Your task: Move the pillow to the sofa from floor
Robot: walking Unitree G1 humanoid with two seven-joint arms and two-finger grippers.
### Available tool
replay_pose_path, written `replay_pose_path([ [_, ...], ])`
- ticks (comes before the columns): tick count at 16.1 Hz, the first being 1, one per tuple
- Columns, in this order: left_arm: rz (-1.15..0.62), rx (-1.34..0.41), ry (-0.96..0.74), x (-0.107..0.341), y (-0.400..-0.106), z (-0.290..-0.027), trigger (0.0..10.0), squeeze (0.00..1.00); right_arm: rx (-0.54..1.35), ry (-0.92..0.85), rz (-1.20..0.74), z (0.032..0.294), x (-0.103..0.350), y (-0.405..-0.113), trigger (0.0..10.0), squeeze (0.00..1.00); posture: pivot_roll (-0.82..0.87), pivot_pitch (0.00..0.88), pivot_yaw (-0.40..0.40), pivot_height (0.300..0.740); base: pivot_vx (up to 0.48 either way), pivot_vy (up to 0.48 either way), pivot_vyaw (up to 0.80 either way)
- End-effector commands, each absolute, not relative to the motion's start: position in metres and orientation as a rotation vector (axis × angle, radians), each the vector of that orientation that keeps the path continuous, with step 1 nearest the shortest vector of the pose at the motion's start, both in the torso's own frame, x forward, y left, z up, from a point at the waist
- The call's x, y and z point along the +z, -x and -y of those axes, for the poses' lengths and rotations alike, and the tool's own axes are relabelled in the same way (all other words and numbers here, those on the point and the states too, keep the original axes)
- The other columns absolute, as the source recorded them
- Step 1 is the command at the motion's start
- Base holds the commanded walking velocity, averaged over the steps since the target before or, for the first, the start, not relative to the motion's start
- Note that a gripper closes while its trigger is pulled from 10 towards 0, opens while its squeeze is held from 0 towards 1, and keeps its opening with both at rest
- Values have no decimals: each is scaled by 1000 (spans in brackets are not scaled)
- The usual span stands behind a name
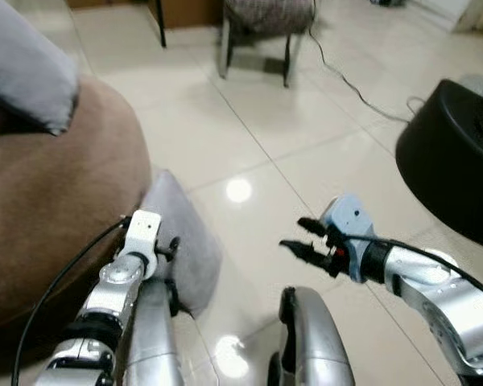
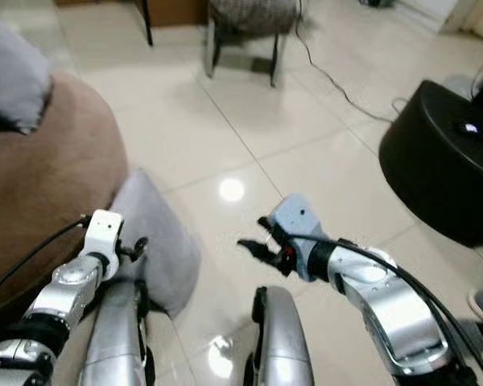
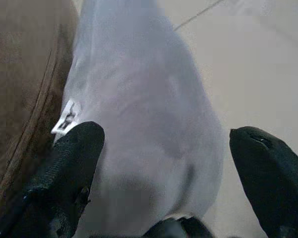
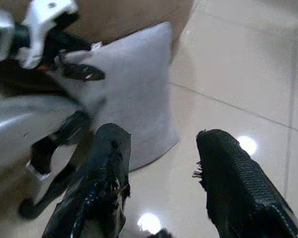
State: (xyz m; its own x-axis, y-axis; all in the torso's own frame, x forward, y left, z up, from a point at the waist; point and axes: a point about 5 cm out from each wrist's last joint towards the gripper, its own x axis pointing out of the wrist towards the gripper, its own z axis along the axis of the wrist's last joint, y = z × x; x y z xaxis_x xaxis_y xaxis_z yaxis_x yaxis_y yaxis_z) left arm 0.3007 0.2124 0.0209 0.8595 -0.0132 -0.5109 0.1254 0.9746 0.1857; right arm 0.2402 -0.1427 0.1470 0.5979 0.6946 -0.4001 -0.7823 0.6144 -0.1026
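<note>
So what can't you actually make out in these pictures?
- Grey pillow: its lower edge, head views, behind the left arm.
- Left claw: contact with the pillow, left wrist view, finger bases cut off.
- Brown sofa: cropped by the left edge.
- Black object: cropped right, unidentifiable.

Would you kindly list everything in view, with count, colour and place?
floor pillow: 1, grey, on the tiles, leaning against the sofa
sofa: 1, brown, at the robot's left
second pillow: 1, grey, on the sofa
stool: 1, grey seat, far ahead
cable: 1, dark, across the tiles
round black object: 1, at the right
left gripper: open, astride the floor pillow's top
right gripper: open, above the tiles, right of the pillow
</note>
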Motion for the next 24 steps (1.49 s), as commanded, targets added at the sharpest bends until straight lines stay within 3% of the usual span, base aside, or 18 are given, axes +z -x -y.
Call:
replay_pose_path([
  [1,-535,-35,-260,20,-301,-219,10000,0,886,280,-350,143,148,-235,10000,0,-85,199,-94,551,0,0,0],
  [7,-634,78,-399,10,-293,-246,10000,0,956,293,-383,141,151,-221,10000,0,-105,214,-96,551,0,0,0],
  [8,-662,69,-390,6,-290,-246,4941,0,964,295,-383,140,151,-221,10000,0,-107,218,-98,551,0,0,0],
  [9,-690,52,-382,0,-286,-244,1804,0,967,295,-384,140,152,-221,10000,0,-109,217,-99,551,0,0,0],
  [10,-706,47,-386,-3,-284,-243,0,0,966,298,-385,140,152,-221,10000,0,-111,216,-100,551,0,0,0],
  [24,-725,35,-394,-12,-277,-235,0,0,985,304,-392,140,152,-215,10000,0,-115,195,-105,551,0,0,0],
])
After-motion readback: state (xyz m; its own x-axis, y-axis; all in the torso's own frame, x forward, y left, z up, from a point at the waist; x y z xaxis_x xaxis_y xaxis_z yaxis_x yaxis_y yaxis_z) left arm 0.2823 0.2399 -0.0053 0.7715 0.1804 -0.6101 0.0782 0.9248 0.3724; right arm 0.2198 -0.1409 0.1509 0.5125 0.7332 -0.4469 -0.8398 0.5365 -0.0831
